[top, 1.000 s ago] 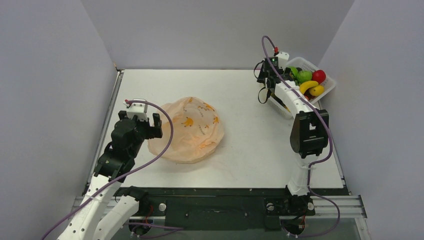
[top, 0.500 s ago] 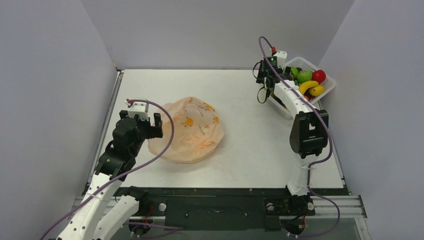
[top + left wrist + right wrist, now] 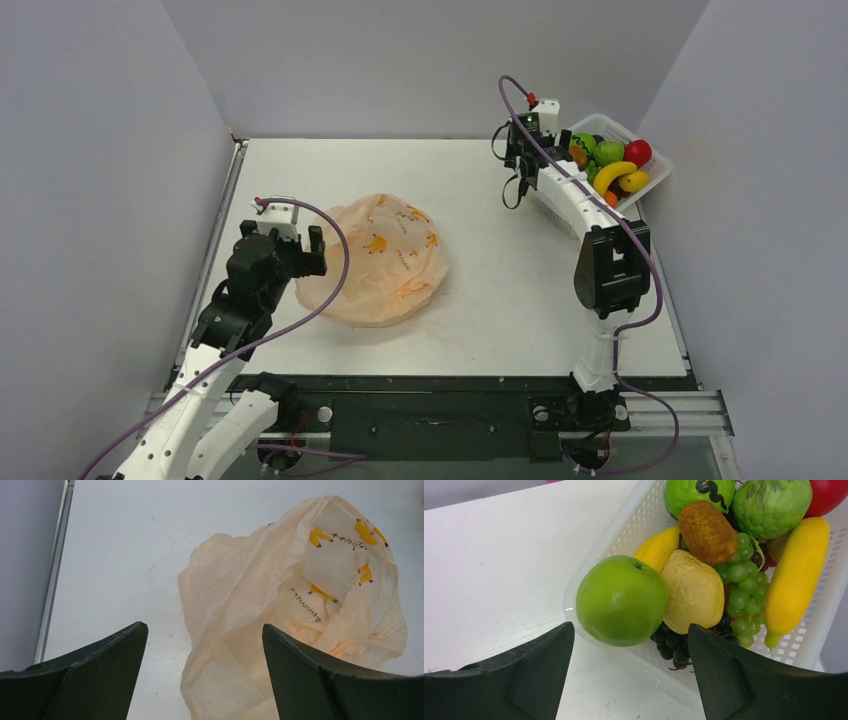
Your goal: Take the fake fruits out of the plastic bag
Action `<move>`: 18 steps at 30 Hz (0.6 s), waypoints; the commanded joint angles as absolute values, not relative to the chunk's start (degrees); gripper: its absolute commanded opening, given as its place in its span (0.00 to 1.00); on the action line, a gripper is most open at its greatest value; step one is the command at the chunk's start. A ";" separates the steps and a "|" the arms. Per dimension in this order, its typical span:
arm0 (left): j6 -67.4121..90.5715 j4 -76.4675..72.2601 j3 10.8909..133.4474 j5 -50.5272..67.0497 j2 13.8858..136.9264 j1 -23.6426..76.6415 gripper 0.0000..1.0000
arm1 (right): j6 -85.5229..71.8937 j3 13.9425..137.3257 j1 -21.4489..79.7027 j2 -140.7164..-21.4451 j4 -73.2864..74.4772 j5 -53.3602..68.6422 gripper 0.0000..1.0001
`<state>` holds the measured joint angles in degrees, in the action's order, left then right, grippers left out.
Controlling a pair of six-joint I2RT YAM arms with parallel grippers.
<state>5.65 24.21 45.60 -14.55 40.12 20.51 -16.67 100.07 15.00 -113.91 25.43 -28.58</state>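
Peach see-through bag [image 3: 375, 258] lies crumpled on worktop [image 3: 500, 290]; glossy fruits [image 3: 622, 600] piled in white basket [image 3: 634, 520]. Left claw [image 3: 204, 630] and right claw [image 3: 630, 629] both apart.

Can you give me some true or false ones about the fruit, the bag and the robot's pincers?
1. A yellow banana lies in the white basket. True.
2. The left pincer is squeezing the bag. False: the left pincer is open and grips nothing; the plastic bag is loose.
3. The plastic bag lies on the table. True.
4. The right pincer holds a red apple. False: the right pincer is open and empty, facing a green apple.
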 commanded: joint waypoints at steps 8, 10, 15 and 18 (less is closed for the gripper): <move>5.35 22.88 45.97 -13.57 40.01 20.35 0.84 | -17.24 96.96 19.31 -104.46 25.64 -32.63 0.78; 5.44 22.82 45.98 -13.47 39.84 20.31 0.84 | -17.94 94.63 21.08 -100.79 25.34 -32.86 0.78; 6.16 21.48 46.28 -12.94 37.76 20.22 0.85 | -17.54 87.85 27.81 -88.76 25.17 -32.66 0.78; 6.78 22.38 50.05 -11.37 36.83 20.22 0.87 | -16.00 84.94 33.60 -82.33 26.23 -36.17 0.78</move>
